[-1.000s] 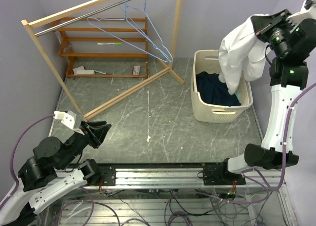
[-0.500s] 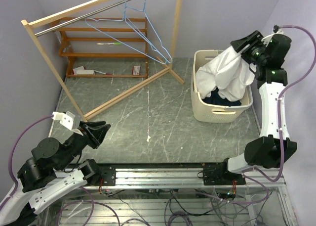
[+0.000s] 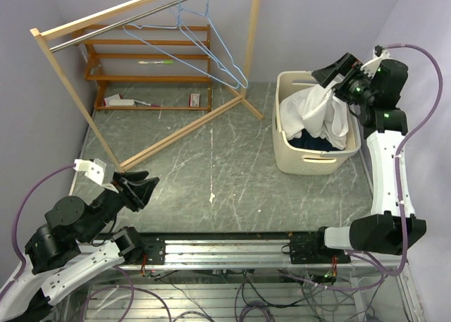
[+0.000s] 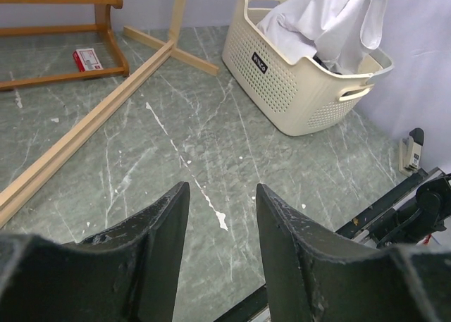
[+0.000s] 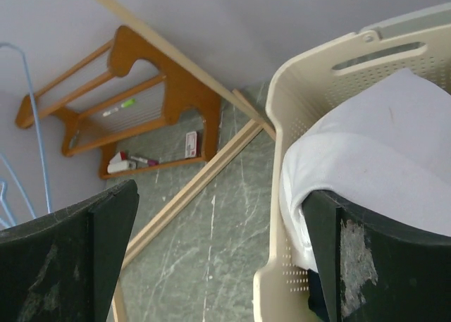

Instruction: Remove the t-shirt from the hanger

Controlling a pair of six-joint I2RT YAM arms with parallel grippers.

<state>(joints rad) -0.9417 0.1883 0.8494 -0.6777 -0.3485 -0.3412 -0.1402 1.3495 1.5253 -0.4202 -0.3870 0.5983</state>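
Though tool (image 5: 222, 220) gapes, t-shirt (image 5: 366, 146) seemingly touching

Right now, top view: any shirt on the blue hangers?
No, the blue hangers hang bare on the rail; the white t-shirt sits in the basket.

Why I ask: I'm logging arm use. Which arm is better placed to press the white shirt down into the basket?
Right. The right tool, open, hangs at the basket rim, right by the shirt. The left tool sits open at the near left, far from the basket.
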